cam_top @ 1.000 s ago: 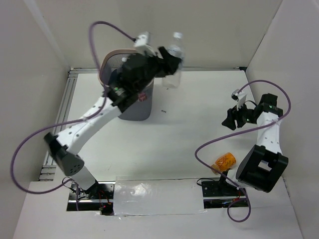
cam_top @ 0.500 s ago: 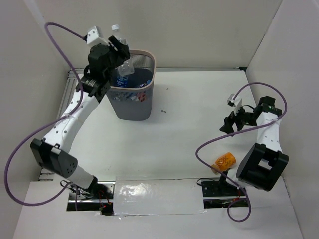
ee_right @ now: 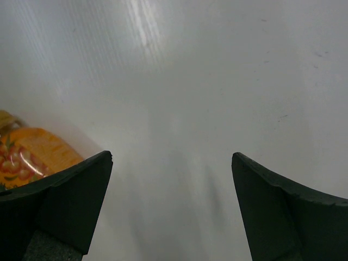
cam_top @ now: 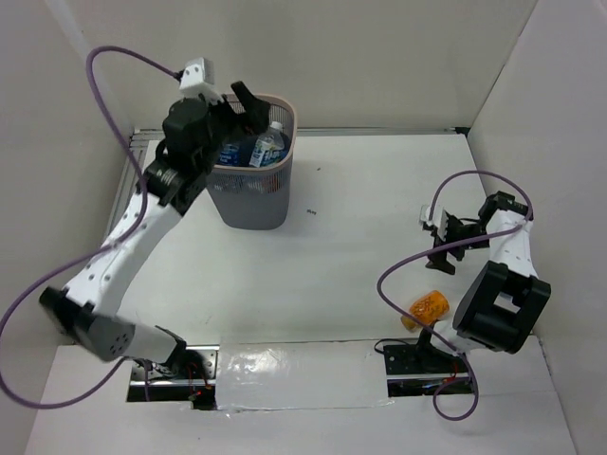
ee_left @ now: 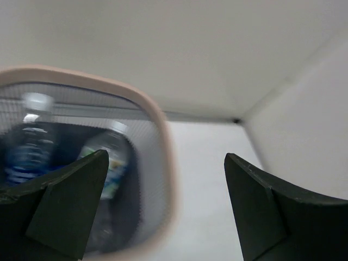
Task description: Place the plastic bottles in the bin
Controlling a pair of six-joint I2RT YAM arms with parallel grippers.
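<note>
Holds left pincer [ee_left: 166, 157] spread above mesh bin [cam_top: 256, 204] with water bottles [cam_top: 268, 147], right pincer [ee_right: 171, 157] spread near orange bottle [cam_top: 427, 307].

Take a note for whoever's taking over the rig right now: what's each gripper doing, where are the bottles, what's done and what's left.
Left gripper: open, empty, over the rim of the bin.
Right gripper: open, empty, pointing down at the bare table.
Done: at least two clear bottles with blue labels are inside the bin.
Left: the orange bottle lies on the table near the right arm's base, outside that gripper's fingers. It is the only bottle seen outside the bin. The right arm looks best placed to take it.
</note>
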